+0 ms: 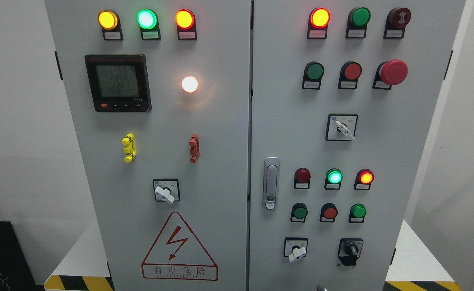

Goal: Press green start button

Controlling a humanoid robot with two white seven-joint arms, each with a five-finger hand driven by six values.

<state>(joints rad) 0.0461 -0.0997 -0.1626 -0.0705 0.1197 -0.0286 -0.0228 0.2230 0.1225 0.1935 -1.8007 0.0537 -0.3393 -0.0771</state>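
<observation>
No hand is clearly seen; only a small grey tip (321, 287) shows at the 6 o'clock edge, so its state cannot be told. Several green buttons sit on the right door; the likeliest start button (314, 71) lies toward 12 o'clock from that tip (labels unreadable).

Button labels (312, 85) too small

open air before cabinet front (221, 121); red mushroom button (394, 72) and door handle (271, 182) protrude.
</observation>
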